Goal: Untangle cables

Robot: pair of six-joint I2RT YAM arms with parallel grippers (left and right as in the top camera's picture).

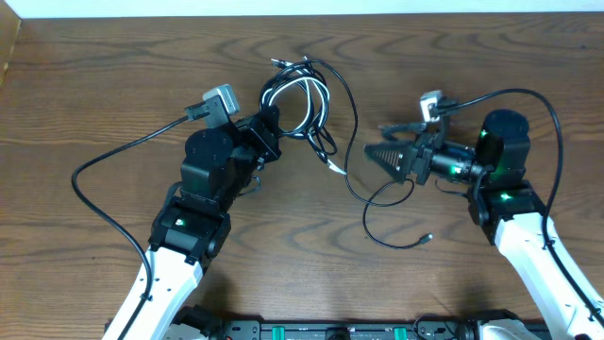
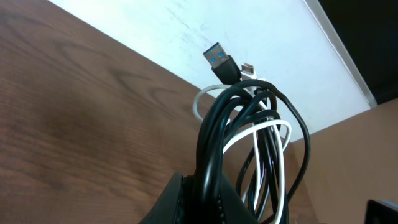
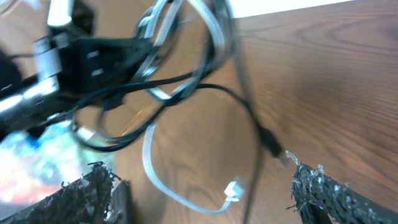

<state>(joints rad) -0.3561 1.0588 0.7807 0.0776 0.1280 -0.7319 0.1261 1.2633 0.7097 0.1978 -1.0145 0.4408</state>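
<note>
1. Left gripper [image 1: 268, 128] is clamped on the cables [image 1: 304, 94]. Its fingers are mostly hidden under the loops.
2. The tangle is held up well above the table [image 1: 94, 85]. It holds one white cable [image 2: 261, 127] and black ones too interwoven to count. Two plugs stick up, one a blue-tongued USB plug [image 2: 221, 61].
3. A black strand [image 1: 377, 231] trails right and ends in a small plug on the wood.
4. Right gripper [image 1: 376, 156] gapes wide and empty near that strand. Its own view is blurred.
</note>
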